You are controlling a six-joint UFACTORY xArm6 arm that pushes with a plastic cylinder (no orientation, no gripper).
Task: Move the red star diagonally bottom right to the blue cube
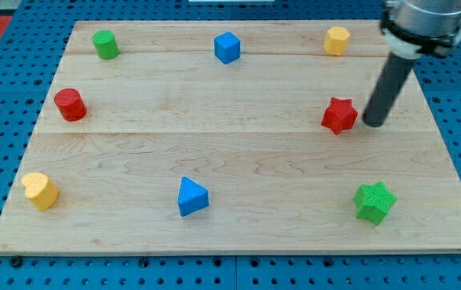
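My tip (373,123) holds nothing, moving just right of the red star (339,115) at the frame's right, apparently not touching; the blue cube (227,47) sits upper centre.

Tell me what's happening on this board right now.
A single robot arm with a dark rod is working a wooden board scattered with coloured blocks. My tip is moving just to the view's right of the red star, close beside it; whether they touch cannot be told. The blue cube stands near the view's top, well to the left of the star. The other blocks, including a green star and a blue triangular block, lie apart from the tip.
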